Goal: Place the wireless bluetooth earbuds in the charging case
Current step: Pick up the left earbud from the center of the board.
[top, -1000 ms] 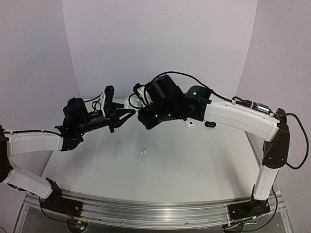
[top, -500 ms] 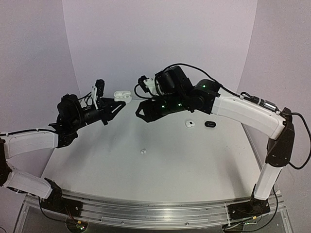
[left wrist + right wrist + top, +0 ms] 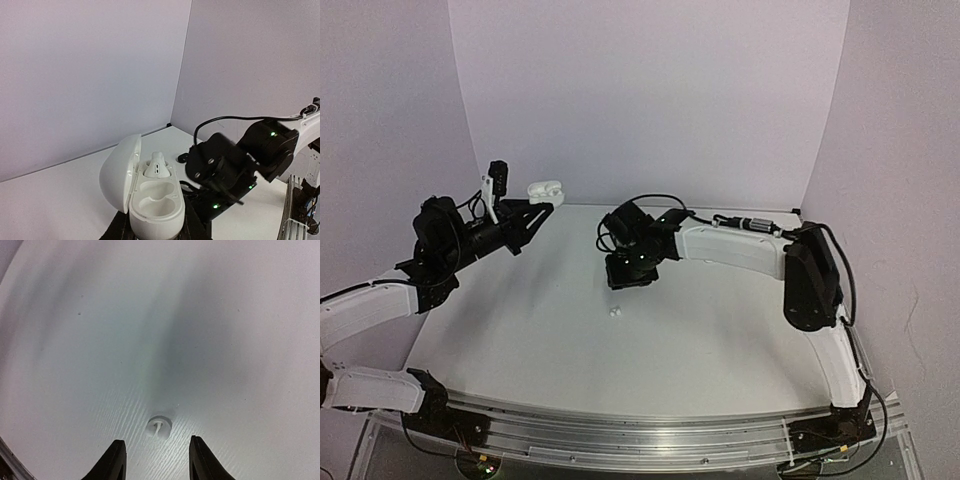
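My left gripper (image 3: pixel 533 205) is shut on an open white charging case (image 3: pixel 545 188) and holds it high at the back left. In the left wrist view the case (image 3: pixel 155 207) has its lid (image 3: pixel 119 172) swung left. One white earbud (image 3: pixel 156 167) sits in the far slot and the near slot is empty. My right gripper (image 3: pixel 619 285) points down, just above a loose white earbud (image 3: pixel 615 311) on the table. In the right wrist view that earbud (image 3: pixel 159 426) lies just ahead of the open gripper (image 3: pixel 157 462), apart from both fingertips (image 3: pixel 117 460).
The right arm (image 3: pixel 730 245) stretches across the back middle of the white table (image 3: pixel 720 340). It also fills the right of the left wrist view (image 3: pixel 235 165). Grey walls close the back and both sides.
My left gripper has lifted the case and drawn back to the left. My right arm has swung down and left, over the loose earbud. It now covers the small cases seen earlier at the back right.
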You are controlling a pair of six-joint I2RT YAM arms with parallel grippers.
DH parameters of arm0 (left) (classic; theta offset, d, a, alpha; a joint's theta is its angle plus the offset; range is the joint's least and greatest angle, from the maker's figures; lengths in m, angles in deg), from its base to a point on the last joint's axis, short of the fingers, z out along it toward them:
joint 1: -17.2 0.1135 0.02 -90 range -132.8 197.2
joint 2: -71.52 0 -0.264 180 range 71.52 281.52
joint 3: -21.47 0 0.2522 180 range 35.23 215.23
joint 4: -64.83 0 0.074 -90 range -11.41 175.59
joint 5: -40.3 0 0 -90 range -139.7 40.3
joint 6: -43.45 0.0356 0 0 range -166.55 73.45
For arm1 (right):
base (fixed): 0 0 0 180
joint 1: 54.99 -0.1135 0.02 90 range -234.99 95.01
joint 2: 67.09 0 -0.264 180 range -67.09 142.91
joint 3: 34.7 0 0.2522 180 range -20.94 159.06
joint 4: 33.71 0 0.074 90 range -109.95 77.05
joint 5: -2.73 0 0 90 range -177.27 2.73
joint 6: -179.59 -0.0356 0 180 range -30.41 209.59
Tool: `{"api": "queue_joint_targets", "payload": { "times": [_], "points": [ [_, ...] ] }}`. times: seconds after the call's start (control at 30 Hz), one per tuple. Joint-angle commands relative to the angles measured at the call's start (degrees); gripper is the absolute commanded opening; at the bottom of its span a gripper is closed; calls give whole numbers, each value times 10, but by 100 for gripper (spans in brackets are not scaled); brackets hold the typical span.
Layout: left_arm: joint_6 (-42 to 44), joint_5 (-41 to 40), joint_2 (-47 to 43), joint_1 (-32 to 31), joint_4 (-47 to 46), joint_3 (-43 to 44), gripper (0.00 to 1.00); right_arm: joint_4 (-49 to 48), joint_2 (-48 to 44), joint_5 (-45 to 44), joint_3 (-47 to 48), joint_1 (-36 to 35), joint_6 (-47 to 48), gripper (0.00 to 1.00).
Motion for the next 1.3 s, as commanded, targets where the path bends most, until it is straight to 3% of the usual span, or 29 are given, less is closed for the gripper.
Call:
{"api": "queue_joint_targets", "payload": {
  "times": [0.0,0.5,0.77,0.97,1.27],
  "points": [
    [-4,2,-17,3,-3,-11,0,40,59,-27,75,-3,-77,40],
    [-6,16,-27,3,-15,-28,0,53,118,29,63,-5,-119,24],
    [-3,17,-28,3,-16,-28,0,53,121,34,40,-8,-122,22],
    [-2,17,-27,3,-15,-27,0,53,114,31,27,-14,-120,14],
    [1,17,-25,3,-13,-26,0,52,76,19,-34,-32,-128,14]
  ]
}}
